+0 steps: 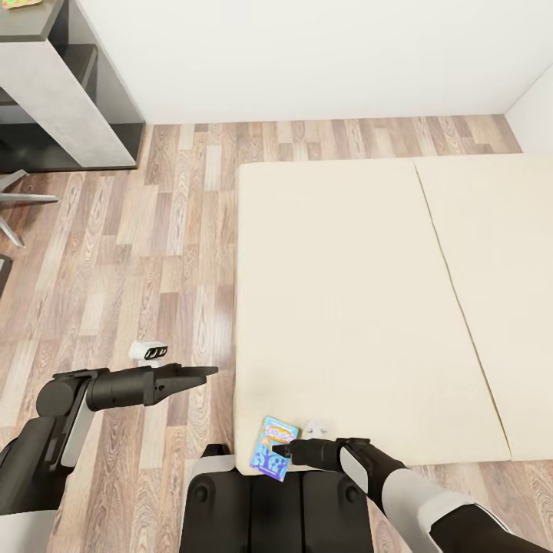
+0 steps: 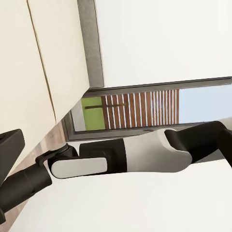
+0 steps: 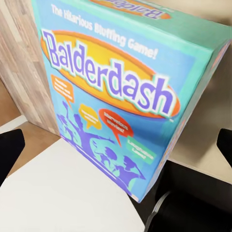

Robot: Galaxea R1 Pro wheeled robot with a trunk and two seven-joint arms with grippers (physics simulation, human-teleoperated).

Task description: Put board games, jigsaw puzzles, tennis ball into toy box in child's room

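Note:
One board game point(image 1: 273, 447), a flat teal and blue box printed "Balderdash" point(image 3: 121, 92), lies at the near left corner of the cream bed point(image 1: 346, 307), reaching the bed's front edge. My right gripper point(image 1: 287, 448) is open right beside the box, and one dark fingertip point(image 3: 9, 152) shows at each side of the right wrist view with the cover ahead of them. To the left of the bed my left gripper point(image 1: 206, 374) hangs open over the wood floor, holding nothing. The toy box and tennis ball are out of view.
A grey desk point(image 1: 54, 84) stands at the far left with a chair leg point(image 1: 19, 201) beside it. A small white camera is mounted on my left wrist. My dark base point(image 1: 269, 507) is against the bed's near corner. White walls bound the far side.

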